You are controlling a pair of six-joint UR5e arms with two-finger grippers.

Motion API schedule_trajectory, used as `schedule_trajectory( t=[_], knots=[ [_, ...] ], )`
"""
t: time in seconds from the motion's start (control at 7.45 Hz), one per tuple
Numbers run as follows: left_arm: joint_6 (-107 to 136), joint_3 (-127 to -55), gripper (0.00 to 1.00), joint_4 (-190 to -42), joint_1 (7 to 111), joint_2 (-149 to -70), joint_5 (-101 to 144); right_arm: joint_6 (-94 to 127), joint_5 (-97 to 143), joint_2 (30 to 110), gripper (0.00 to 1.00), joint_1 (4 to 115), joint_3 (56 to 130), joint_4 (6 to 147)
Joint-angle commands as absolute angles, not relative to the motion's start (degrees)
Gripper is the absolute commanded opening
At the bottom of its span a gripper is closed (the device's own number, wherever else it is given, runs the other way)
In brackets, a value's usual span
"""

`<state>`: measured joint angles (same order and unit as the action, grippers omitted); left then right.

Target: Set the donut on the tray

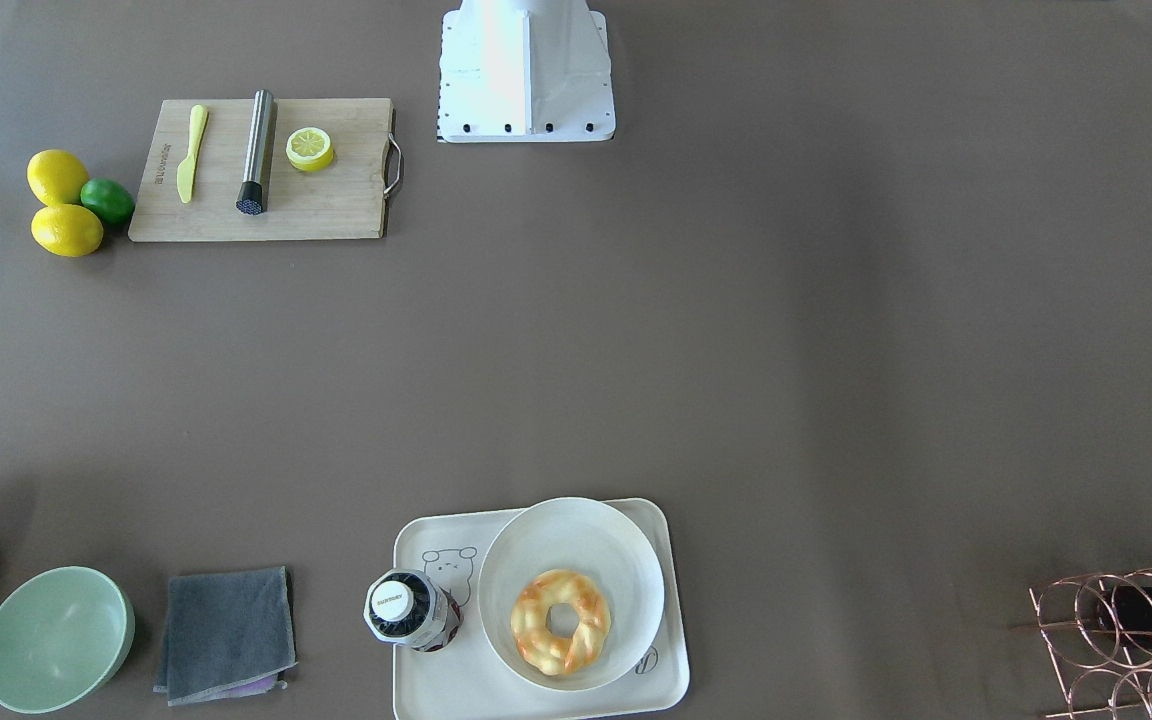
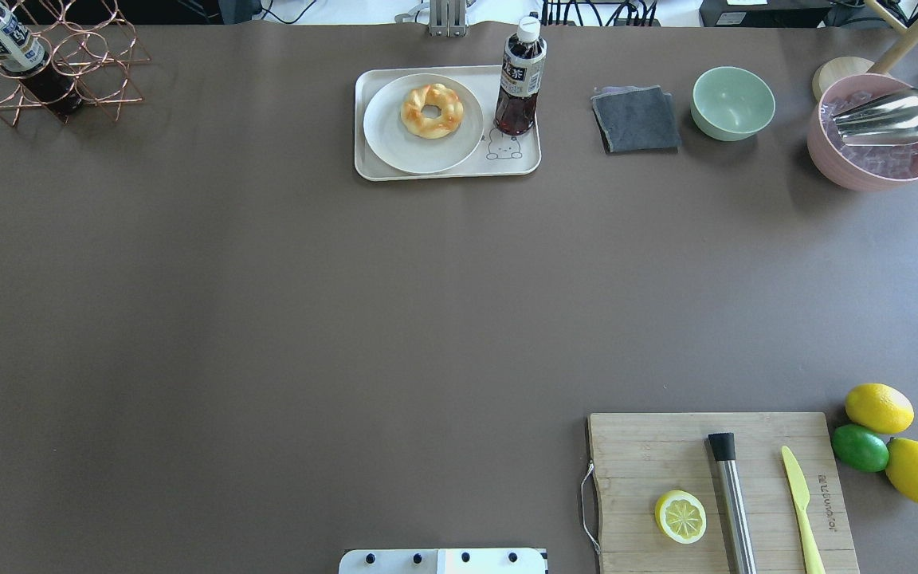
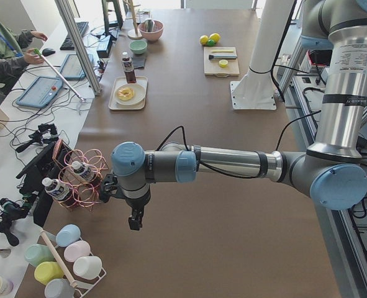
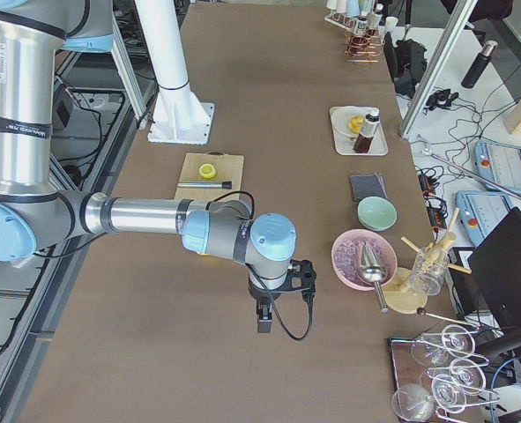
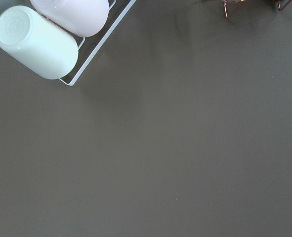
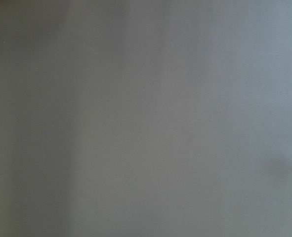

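Donut (image 2: pixel 430 111) sits on the plate (image 2: pixel 395 137) within the tray (image 2: pixel 507 166) rim, bottle (image 2: pixel 518 80) just beside. Left end effector (image 3: pixel 134 221) and right end effector (image 4: pixel 264 319) are well apart from the tray; both are empty, but I cannot tell whether either is open or closed.

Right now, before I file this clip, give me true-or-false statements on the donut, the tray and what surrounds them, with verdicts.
The twisted golden-yellow donut lies on the round white plate. True.
The cut lemon half lies on the wooden cutting board. True.
The plate rests on that cutting board. False: it rests on the cream-white rectangular tray.
The dark-liquid plastic bottle lies flat on the tray. False: it stands upright there, beside the plate.
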<state>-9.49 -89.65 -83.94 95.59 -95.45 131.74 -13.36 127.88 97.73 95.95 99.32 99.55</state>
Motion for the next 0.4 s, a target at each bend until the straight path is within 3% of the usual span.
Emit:
schedule_trajectory(
  t=[0.0,0.27],
  knots=[
    [-9.49,-89.65,0.98,-83.94,95.54,-95.36,131.57,-13.36,127.88,97.73,1.0,95.98,99.32,99.49],
    [-9.49,-89.65,0.98,-83.94,95.71,-95.45,131.57,-13.36,127.88,97.65,1.0,95.89,99.32,99.49]
  ],
)
